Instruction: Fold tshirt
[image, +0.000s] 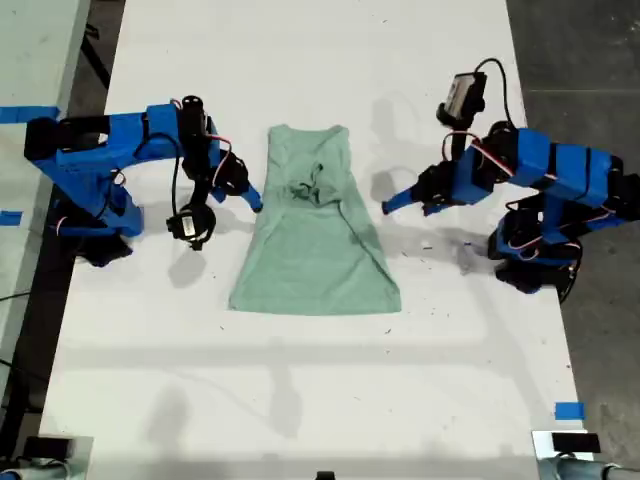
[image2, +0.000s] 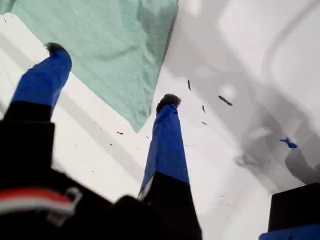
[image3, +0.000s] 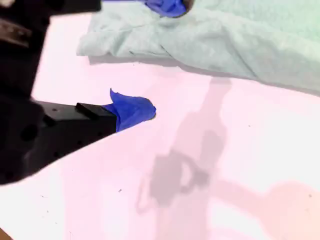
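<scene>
At 9 o'clock of the tshirt (image: 315, 250), my second hand (image: 252, 198) is spread; only its wrist view shows one fingertip (image3: 170, 6) over the bunched edge. The tshirt lies mid-bench (image: 300, 400), partly folded. At 3 o'clock, my first hand (image: 392, 205) gapes empty, with dark specks (image2: 225, 101) nearby.

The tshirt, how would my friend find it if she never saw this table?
Start at the long white table with a blue robot arm on each side. Between them lies the tshirt, partly folded into a tall shape with its wider end nearer the camera. It is the only pale mint-green cloth there.
</scene>
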